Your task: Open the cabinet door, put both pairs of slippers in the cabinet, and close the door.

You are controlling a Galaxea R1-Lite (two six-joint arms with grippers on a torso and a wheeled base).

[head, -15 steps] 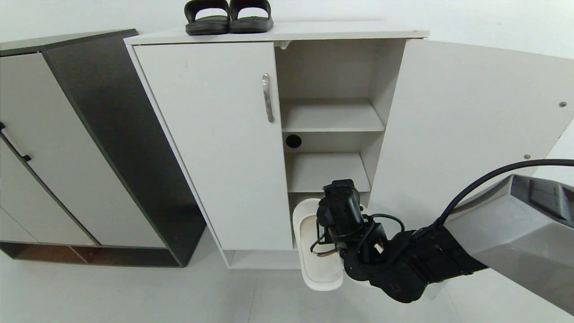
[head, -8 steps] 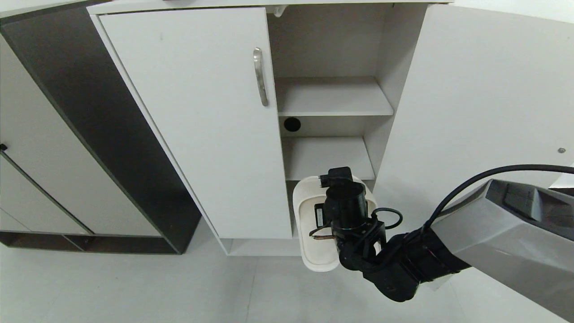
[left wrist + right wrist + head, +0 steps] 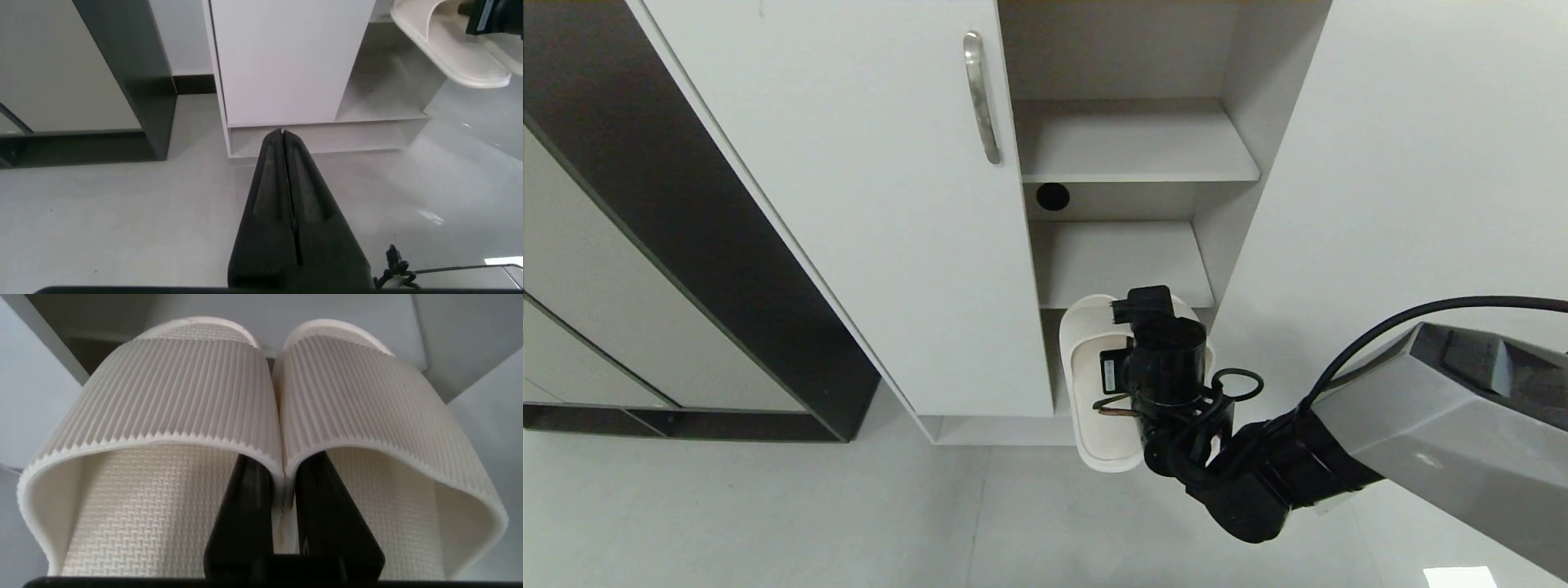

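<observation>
— Where are the slippers (image 3: 1098,408) hanging at this moment?
— The right gripper (image 3: 282,508) is holding the white pair in the air, in front of the lowest compartment of the cabinet (image 3: 1229,229). The toes are pointing into the opening, just under the lower shelf (image 3: 1123,261). The heels are sticking out over the floor (image 3: 768,514).
— How are the jaws gripping them?
— One jaw is sitting inside each slipper. Together they are pinching the two inner strap edges, which are touching each other.
— And the doors?
— The right door (image 3: 1380,163) is standing wide open. The left door (image 3: 849,204), with its metal handle (image 3: 980,98), is lying shut.
— What is the left gripper (image 3: 282,139) doing?
— It is hanging low and pointing at the floor before the cabinet's base, well apart from the slippers. Its jaws are pressing together, and nothing is sitting between them.
</observation>
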